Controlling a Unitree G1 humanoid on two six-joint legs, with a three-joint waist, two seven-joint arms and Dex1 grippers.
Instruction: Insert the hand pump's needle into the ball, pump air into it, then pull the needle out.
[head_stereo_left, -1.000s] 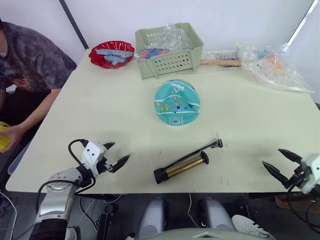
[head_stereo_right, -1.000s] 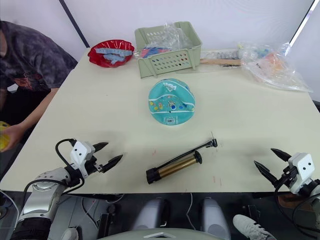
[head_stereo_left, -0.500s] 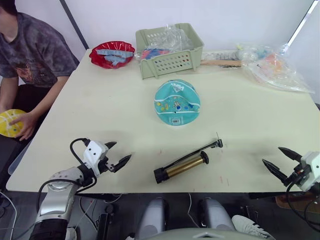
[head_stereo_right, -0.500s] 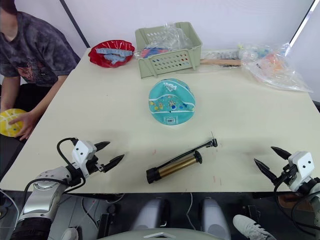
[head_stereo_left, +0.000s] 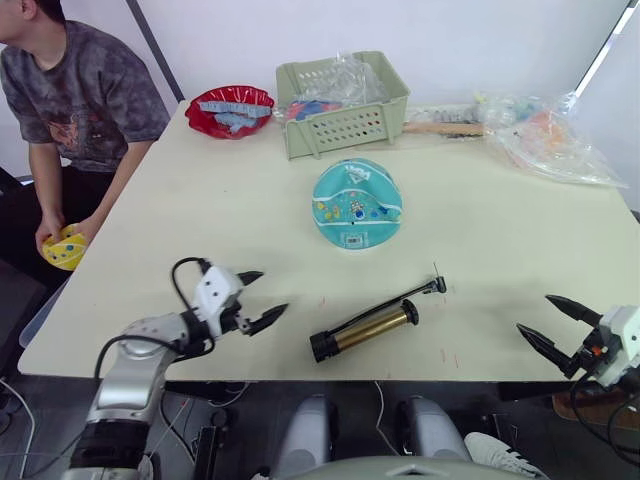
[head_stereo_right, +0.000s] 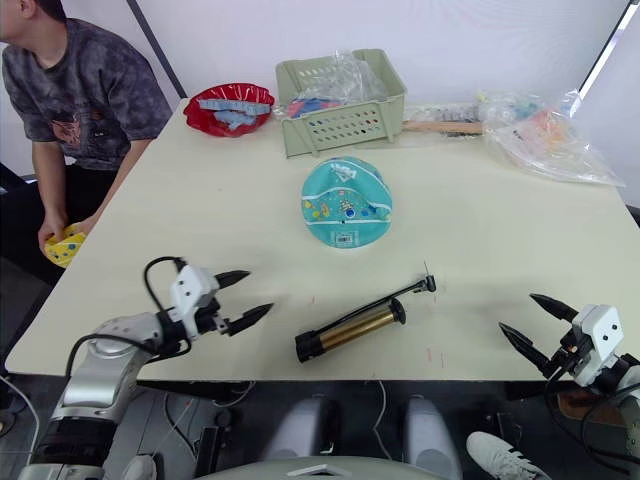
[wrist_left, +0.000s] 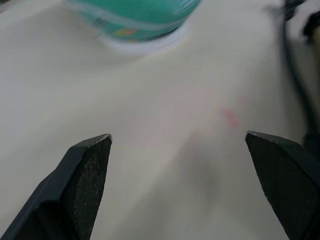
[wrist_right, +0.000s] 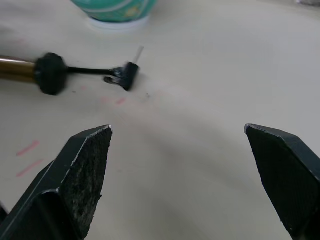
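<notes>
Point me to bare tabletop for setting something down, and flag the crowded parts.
Free: the wide strip left of the ball, between the red dish and left gripper; also right of the ball, down to the right gripper. Crowded: the back edge, with basket and plastic bags, and around the pump.

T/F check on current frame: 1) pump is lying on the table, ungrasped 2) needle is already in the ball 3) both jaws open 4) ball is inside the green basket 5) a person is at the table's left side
1) The hand pump lies on the table, ungrasped. True.
2) The needle is already in the ball. False: it lies on the table, apart from the ball.
3) Both jaws open. True: the left gripper and the right gripper both have their jaws spread, holding nothing.
4) The ball is inside the green basket. False: it sits on the table in front of the basket.
5) A person is at the table's left side. True.
</notes>
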